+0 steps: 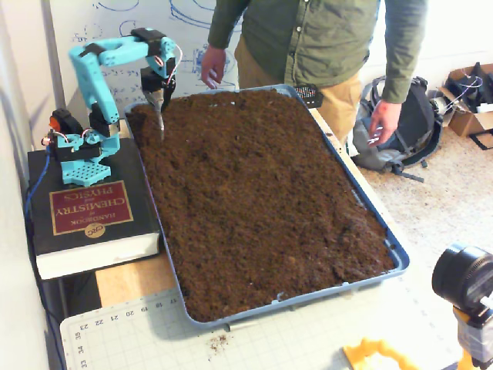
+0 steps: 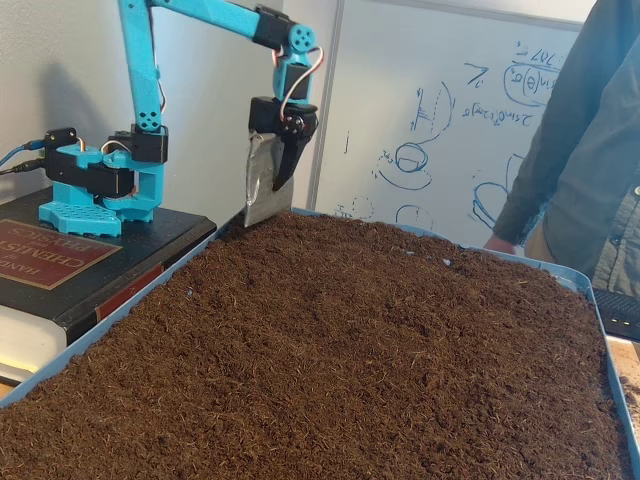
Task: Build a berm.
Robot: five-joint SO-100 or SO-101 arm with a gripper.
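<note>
Soil: dark brown, crumbly, filling the blue tray [image 1: 397, 258] almost level.
High fixed view: gripper [image 1: 160, 116] hangs tip-down over the tray's far left corner, likely poised to dig.
Low fixed view: a metal blade [image 2: 262, 182] on the gripper [image 2: 268, 205] points down just above the soil [image 2: 380, 350].
Fingers: cannot tell whether apart or together.
Berm: no ridge visible in either view.

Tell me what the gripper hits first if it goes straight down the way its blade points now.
The gripper points nearly straight down with its metal scoop blade. It would likely meet the soil at the tray's far corner near the arm's base; exact depth is unclear.
</note>
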